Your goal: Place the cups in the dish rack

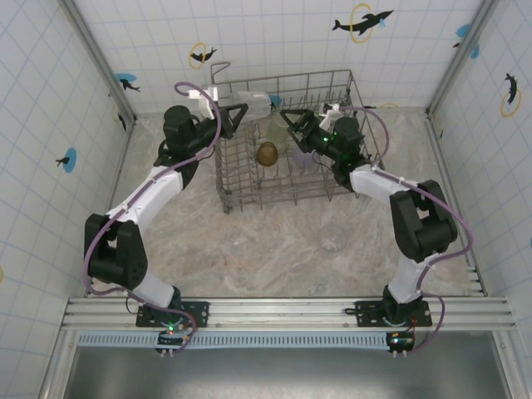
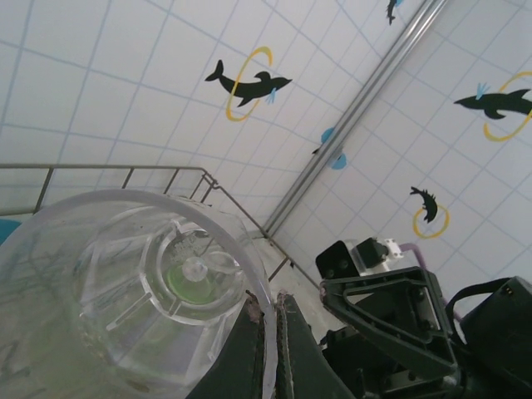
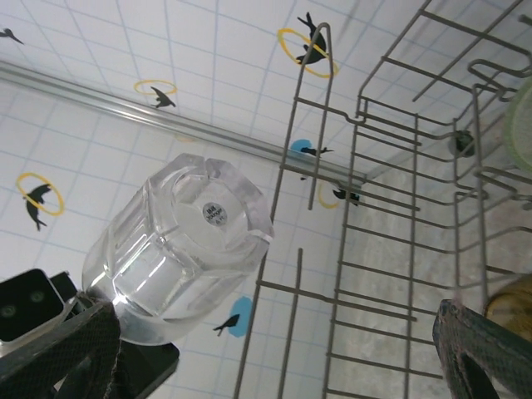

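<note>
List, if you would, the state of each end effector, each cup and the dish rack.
left end effector: shut on the held clear cup's rim.
held clear cup: lifted, tipped sideways over the rack's far left side.
right end effector: open, empty, over the rack.
amber cup: in the rack.
loose clear cup: on the table, outside the rack.
dish rack: on the table, partly loaded.
</note>
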